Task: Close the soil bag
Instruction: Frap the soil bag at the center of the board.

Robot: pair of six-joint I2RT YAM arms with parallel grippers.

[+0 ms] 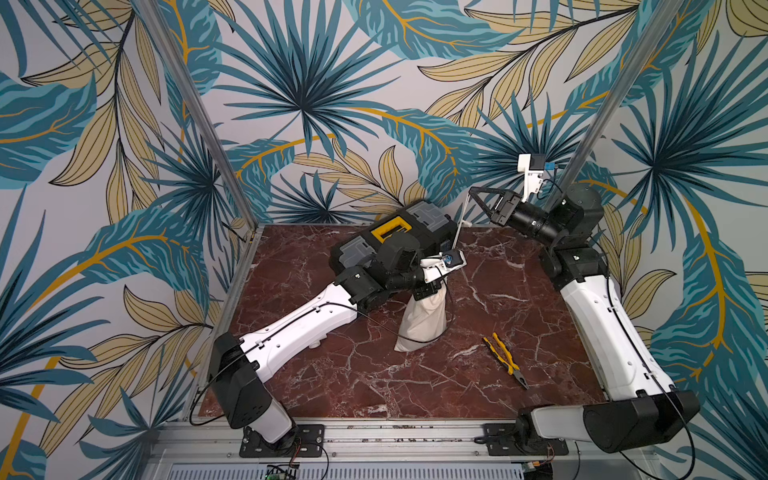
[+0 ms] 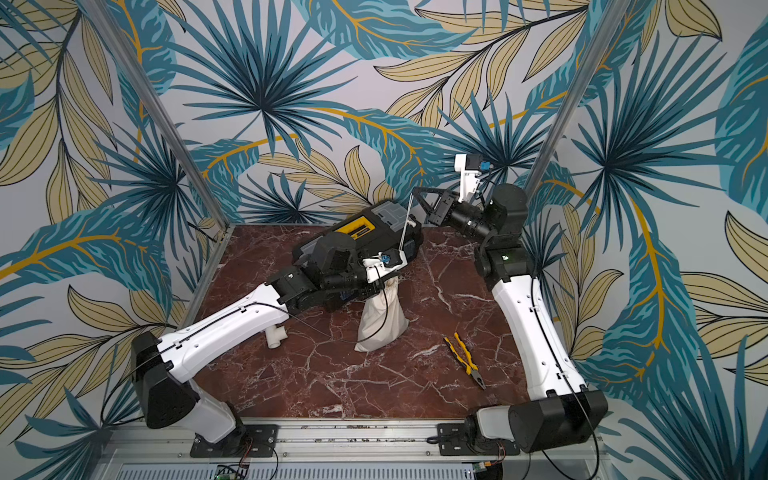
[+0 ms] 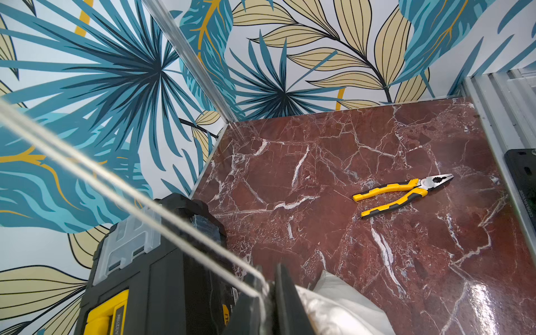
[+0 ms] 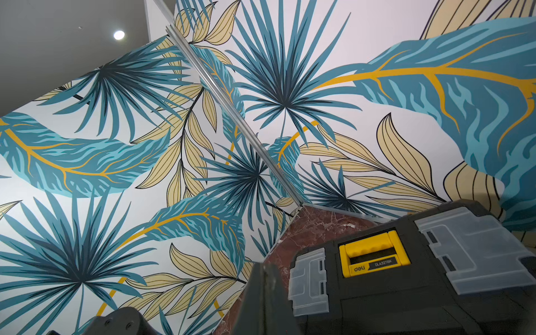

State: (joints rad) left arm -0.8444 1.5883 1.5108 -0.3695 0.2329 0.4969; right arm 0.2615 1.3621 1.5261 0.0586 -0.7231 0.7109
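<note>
The soil bag point(image 1: 424, 322) point(image 2: 382, 322), a cream cloth sack, stands upright mid-table in front of the toolbox. My left gripper point(image 1: 427, 292) point(image 3: 268, 278) is at its gathered neck. In the left wrist view the jaws stand almost together, with puckered cloth point(image 3: 342, 304) and the cord base between them. Two strands of thin white cord point(image 1: 460, 222) point(image 2: 405, 224) point(image 3: 116, 191) run taut from the neck up and back to my right gripper point(image 1: 473, 192) point(image 2: 415, 192). That gripper is raised above the table's back edge and shut on the cord. Its fingers are pressed together point(image 4: 263, 269).
A black toolbox point(image 1: 399, 237) point(image 4: 406, 275) with a yellow handle lies behind the bag, close to my left wrist. Yellow-handled pliers point(image 1: 505, 359) point(image 3: 403, 194) lie on the red marble at the right front. A white pipe fitting point(image 2: 276, 334) sits under my left forearm.
</note>
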